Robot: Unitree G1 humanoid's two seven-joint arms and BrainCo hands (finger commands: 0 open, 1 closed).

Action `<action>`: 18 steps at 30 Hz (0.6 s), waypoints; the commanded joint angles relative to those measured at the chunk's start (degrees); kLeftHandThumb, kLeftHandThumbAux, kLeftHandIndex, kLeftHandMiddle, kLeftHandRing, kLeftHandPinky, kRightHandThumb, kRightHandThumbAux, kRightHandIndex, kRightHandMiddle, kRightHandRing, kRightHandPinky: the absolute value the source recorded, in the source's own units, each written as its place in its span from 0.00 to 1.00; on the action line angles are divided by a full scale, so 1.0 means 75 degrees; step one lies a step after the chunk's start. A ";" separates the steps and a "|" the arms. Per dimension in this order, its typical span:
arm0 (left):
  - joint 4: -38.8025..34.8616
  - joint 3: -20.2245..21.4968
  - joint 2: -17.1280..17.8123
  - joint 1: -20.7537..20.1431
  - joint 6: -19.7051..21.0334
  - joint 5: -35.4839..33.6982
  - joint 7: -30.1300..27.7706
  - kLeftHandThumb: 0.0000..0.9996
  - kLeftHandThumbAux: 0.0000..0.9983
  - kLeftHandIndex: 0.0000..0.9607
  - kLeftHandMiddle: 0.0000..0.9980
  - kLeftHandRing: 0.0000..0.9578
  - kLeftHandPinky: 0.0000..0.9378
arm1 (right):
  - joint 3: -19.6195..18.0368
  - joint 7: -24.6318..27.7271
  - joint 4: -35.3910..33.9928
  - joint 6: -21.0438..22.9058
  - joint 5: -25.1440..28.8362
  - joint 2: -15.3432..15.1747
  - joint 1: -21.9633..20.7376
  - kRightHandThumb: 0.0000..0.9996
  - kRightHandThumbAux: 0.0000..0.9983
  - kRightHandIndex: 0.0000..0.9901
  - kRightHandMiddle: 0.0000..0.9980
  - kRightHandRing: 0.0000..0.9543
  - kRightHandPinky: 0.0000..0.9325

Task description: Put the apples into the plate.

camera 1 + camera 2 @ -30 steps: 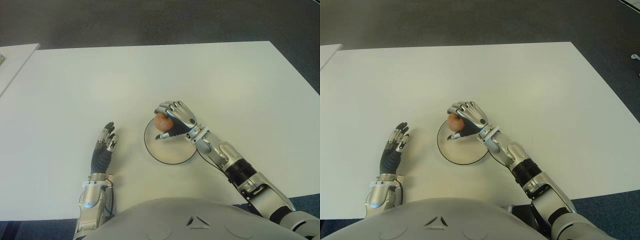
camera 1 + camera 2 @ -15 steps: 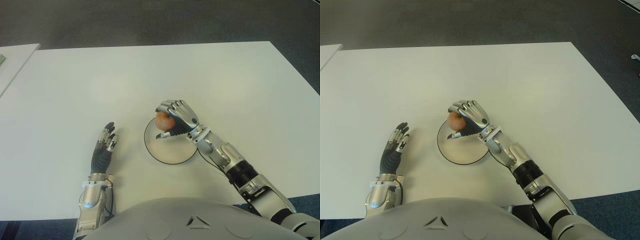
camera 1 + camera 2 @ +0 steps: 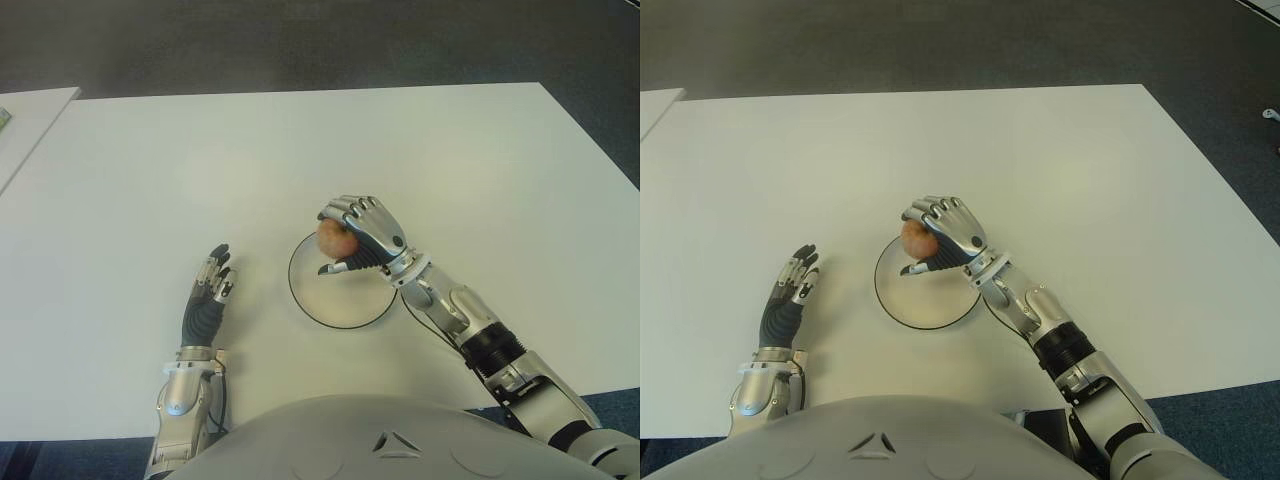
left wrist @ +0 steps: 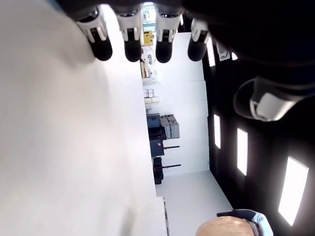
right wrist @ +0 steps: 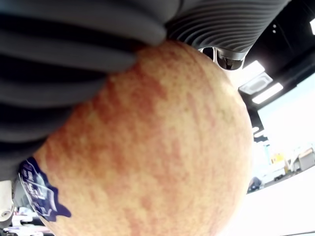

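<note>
One apple [image 3: 334, 238] is in view, reddish-yellow with streaked skin and a small dark blue sticker [image 5: 39, 196] visible in the right wrist view. It is enclosed in the right hand [image 3: 365, 235], whose fingers [image 3: 352, 211] curl over its top and far side while the thumb closes from below; the grip is firm and the apple fills that wrist view. The apple is held above the far edge of the plate [image 3: 340, 300]; whether it touches the plate cannot be told. One plate is present: round, pale, with a thin dark rim, lying on the white table [image 3: 300, 150] near the robot's body. The right forearm reaches in from the robot's right, crossing the plate's right-hand rim. The left hand [image 3: 207, 293] shows to the left of the plate, well apart from it, fingers extended and slightly spread, holding nothing; its wrist view shows four dark fingertips [image 4: 132, 46] straight out over the table. A second white surface [image 3: 25, 120] shows at the far left, right up against the table. Dark floor [image 3: 300, 40] lies beyond the table.
</note>
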 commanded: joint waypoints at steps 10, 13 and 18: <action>0.0132 -0.0297 -0.0011 0.0304 0.0677 -0.0074 -0.0274 0.03 0.40 0.00 0.00 0.00 0.00 | -0.0300 0.0363 -0.0682 -0.0081 0.0246 -0.0228 0.0436 0.99 0.59 0.82 0.86 0.90 0.92; 0.0061 -0.0305 0.0010 0.0335 0.0722 -0.0061 -0.0251 0.03 0.40 0.00 0.00 0.00 0.00 | -0.0359 0.0469 -0.0767 -0.0065 0.0281 -0.0250 0.0506 0.99 0.59 0.82 0.86 0.90 0.92; -0.0058 -0.0327 0.0057 0.0412 0.0737 0.0024 -0.0203 0.03 0.39 0.00 0.00 0.00 0.00 | -0.0492 0.0688 -0.0931 -0.0008 0.0393 -0.0295 0.0675 1.00 0.59 0.81 0.84 0.87 0.89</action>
